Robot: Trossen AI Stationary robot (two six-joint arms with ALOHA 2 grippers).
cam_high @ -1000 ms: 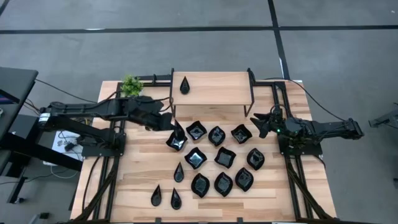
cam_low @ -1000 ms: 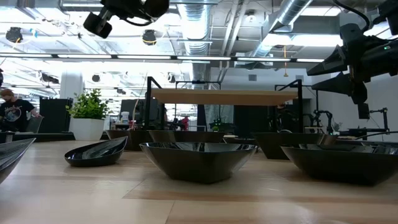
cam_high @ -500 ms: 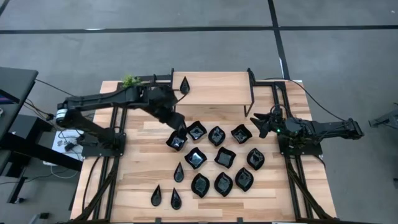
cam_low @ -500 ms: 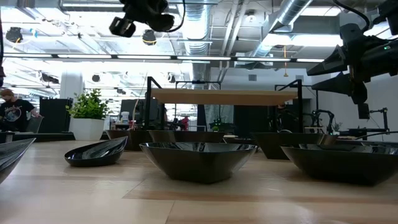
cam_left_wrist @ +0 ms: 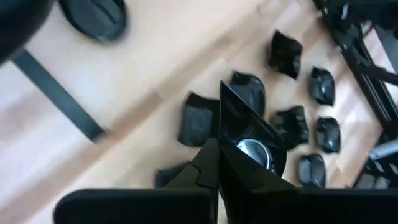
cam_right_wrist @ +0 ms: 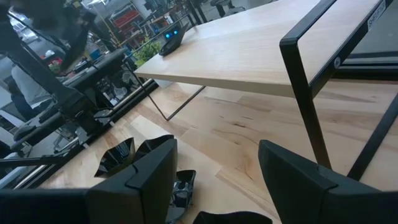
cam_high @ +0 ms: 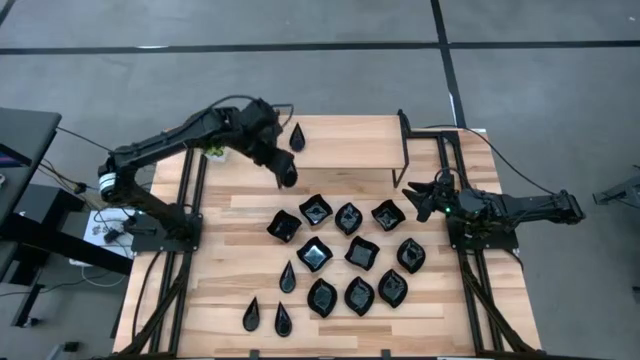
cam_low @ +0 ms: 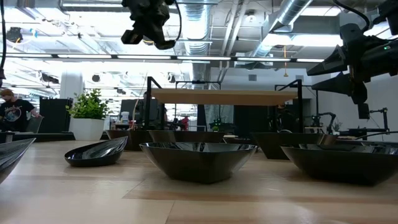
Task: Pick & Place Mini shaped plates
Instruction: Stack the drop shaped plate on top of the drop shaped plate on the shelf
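Note:
Several glossy black mini shaped plates (cam_high: 348, 255) lie on the wooden table: wavy squares, leaf ovals and teardrops (cam_high: 287, 277). One teardrop plate (cam_high: 297, 137) lies on the raised wooden shelf (cam_high: 350, 150) at the far side. My left gripper (cam_high: 285, 177) hangs above the table at the shelf's near left corner, shut on another teardrop plate (cam_left_wrist: 239, 124). In the low view it is high up (cam_low: 149, 28). My right gripper (cam_high: 418, 201) waits open at the table's right side (cam_right_wrist: 214, 177). My left gripper pinches the teardrop plate between its two fingers (cam_left_wrist: 208, 165) at the plate's wide rounded end (cam_left_wrist: 252, 152). The pointed tip (cam_left_wrist: 222, 87) sticks out past the fingertips. The fingers slant down from the table's left. The plate is lifted clear of the table and shelf.
The shelf stands on black metal legs (cam_high: 403, 150), with room beside the lone teardrop plate. A small green plant (cam_low: 90, 106) stands at the far left corner. Black arm frames (cam_high: 180, 240) run along both table sides. A person (cam_low: 9, 109) sits beyond the table.
My left gripper has swung toward the far edge, from over the nearest wavy square plates to the shelf's near left corner, rolling as it went. The teardrop plate has gone with it, staying clear of the table. My right arm has kept still.

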